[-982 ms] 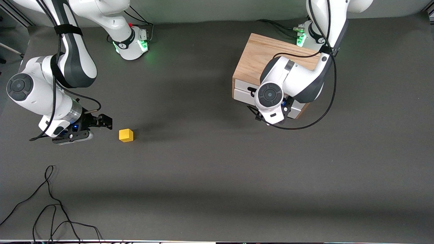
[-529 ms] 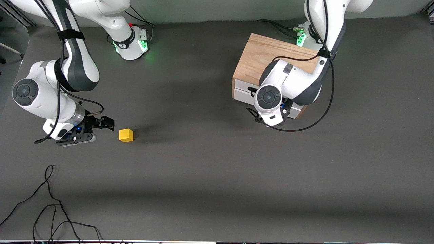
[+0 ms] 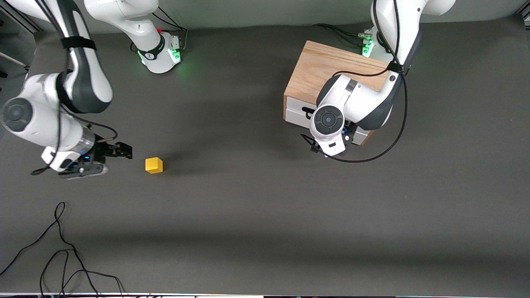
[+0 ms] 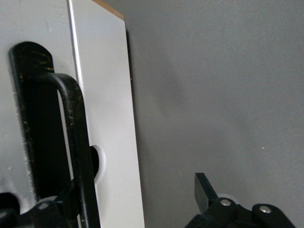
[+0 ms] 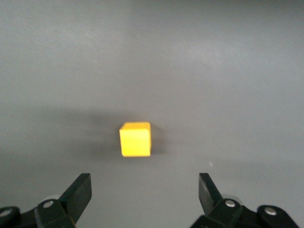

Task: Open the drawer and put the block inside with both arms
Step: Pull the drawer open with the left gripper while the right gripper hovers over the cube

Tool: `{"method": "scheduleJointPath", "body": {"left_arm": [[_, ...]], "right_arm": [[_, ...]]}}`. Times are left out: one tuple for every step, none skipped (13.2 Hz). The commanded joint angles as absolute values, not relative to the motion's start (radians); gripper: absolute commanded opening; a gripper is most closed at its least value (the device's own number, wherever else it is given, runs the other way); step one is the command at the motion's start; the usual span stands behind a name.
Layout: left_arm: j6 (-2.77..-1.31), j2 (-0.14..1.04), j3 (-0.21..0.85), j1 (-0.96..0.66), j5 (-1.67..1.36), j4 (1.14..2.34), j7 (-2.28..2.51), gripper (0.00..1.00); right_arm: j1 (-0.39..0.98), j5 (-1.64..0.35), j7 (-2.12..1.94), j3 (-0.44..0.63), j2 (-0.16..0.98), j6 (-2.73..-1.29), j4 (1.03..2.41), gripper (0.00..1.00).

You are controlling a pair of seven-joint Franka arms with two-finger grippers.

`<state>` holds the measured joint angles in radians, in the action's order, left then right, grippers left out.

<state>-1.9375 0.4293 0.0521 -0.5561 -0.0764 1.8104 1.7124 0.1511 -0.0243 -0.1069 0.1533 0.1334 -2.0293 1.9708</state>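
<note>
The yellow block (image 3: 153,165) lies on the dark table toward the right arm's end. My right gripper (image 3: 122,151) is open and well above the table beside it, a short gap away. In the right wrist view the block (image 5: 136,138) sits ahead of the open right gripper (image 5: 145,192), not between the fingers. The wooden cabinet (image 3: 327,68) stands at the left arm's end; its white drawer front (image 3: 296,112) looks shut. My left gripper (image 4: 126,204) is open at the drawer front (image 4: 109,142). The black handle (image 4: 71,142) runs close to one finger.
Loose black cables (image 3: 62,248) lie on the table near the front camera at the right arm's end. The left arm's cable (image 3: 372,153) loops over the table in front of the cabinet. Both arm bases (image 3: 159,51) stand along the table edge farthest from the front camera.
The right arm has swung a little toward its end of the table, so its gripper is slightly farther from the block. The left hand has shifted slightly at the drawer front. The block has not moved.
</note>
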Motion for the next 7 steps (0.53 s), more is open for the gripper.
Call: {"method": "scheduleJointPath", "body": {"left_arm": [[-1.937,0.497,0.046,-0.563,-0.054,1.698,1.732,1.00],[-1.937,0.511,0.045,-0.563,-0.054,1.671,1.732,1.00],[-1.936,0.520,0.044,-0.561,-0.054,1.652,1.730,1.00],[-1.937,0.526,0.044,-0.561,-0.054,1.637,1.729,1.00],[-1.937,0.535,0.043,-0.561,-0.054,1.626,1.727,1.00],[-1.937,0.543,0.043,-0.561,-0.054,1.614,1.726,1.00],[-1.937,0.560,0.043,-0.561,-0.054,1.596,1.723,1.00]], "right_arm": [[0.153,-0.028,-0.115,0.172,0.134,-1.886,1.864,1.00],[0.156,-0.028,-0.112,0.173,0.123,-1.869,1.839,1.00],[0.160,-0.026,-0.112,0.173,0.109,-1.836,1.826,1.00],[0.156,-0.028,-0.109,0.175,0.106,-1.827,1.810,1.00],[0.158,-0.029,-0.110,0.176,0.104,-1.824,1.804,1.00],[0.169,-0.012,-0.113,0.169,0.113,-1.831,1.801,1.00],[0.169,0.004,-0.114,0.167,0.142,-1.865,1.802,1.00]]}}
